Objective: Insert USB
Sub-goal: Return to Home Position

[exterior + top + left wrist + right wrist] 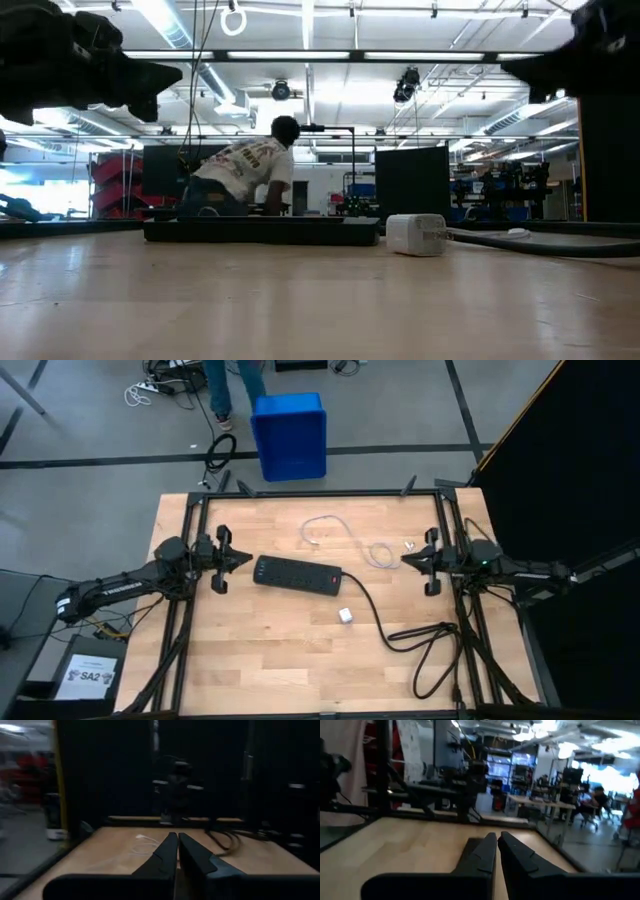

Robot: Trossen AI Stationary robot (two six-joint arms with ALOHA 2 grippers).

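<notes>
The left claw [243,561] is recorded clenched, fingers pressed together, nothing held; it is hung over the left side of the worktop [250,670], tips just short of the black power strip [297,573]. The right claw [405,561] is likewise clenched and empty at the right side. The USB [376,552] is found loosely curled on the far half of the worktop, its curled end near the right claw, touched by neither. It is judged light, limp and thin; a hold on the rigid plug end is advised, not on the cord. The white adapter [345,617] is noted lying apart, unplugged.
</notes>
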